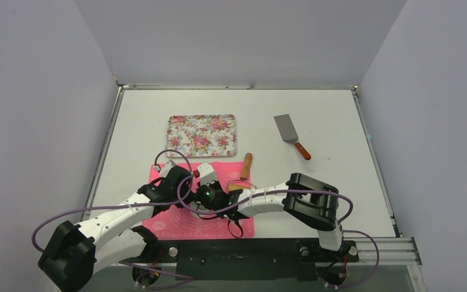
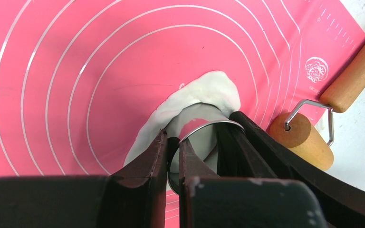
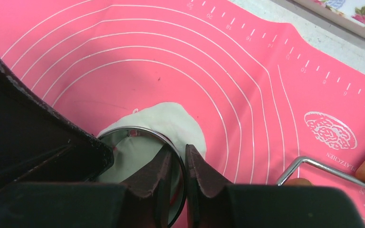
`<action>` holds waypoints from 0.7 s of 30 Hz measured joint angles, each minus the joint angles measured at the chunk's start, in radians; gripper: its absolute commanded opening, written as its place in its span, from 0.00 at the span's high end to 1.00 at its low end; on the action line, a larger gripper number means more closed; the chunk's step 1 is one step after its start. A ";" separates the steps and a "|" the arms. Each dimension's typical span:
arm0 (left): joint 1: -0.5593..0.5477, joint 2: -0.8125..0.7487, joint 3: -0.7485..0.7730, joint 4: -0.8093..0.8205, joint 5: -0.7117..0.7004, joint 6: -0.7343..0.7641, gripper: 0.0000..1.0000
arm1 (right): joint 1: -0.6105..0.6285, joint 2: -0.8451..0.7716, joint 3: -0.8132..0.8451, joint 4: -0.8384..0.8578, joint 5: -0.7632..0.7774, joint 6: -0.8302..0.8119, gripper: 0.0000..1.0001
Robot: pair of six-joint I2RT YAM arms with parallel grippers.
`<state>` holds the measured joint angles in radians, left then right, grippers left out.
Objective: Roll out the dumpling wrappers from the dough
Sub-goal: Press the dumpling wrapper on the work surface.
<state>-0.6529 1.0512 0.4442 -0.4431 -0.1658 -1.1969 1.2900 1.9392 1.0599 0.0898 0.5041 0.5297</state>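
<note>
Dough [image 3: 173, 118] lay flattened and white on the pink mat [image 3: 228, 66] near the arm bases, with a metal ring [image 3: 133, 129] standing on it. The left gripper [image 2: 173, 140] was clamped on the ring's wall. The right gripper [image 3: 179, 159] pinched the wall at another side. Just beyond, a wooden roller [image 1: 246, 166] rested at the mat's far right corner. Farther back lay a floral tray [image 1: 202, 135] and, to its right, a spatula [image 1: 289, 132].
</note>
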 measured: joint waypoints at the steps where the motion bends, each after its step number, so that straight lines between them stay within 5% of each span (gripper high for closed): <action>1: -0.002 -0.005 -0.001 -0.001 -0.003 0.000 1.00 | -0.006 -0.003 0.006 -0.016 -0.018 0.000 1.00; 21: -0.021 -0.020 0.016 -0.045 -0.015 0.009 1.00 | -0.045 -0.012 0.120 -0.240 -0.155 0.016 0.95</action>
<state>-0.6743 1.0309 0.4599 -0.4885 -0.1806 -1.1881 1.2449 1.9270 1.1801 -0.1501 0.3489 0.5457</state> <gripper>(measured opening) 0.043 0.083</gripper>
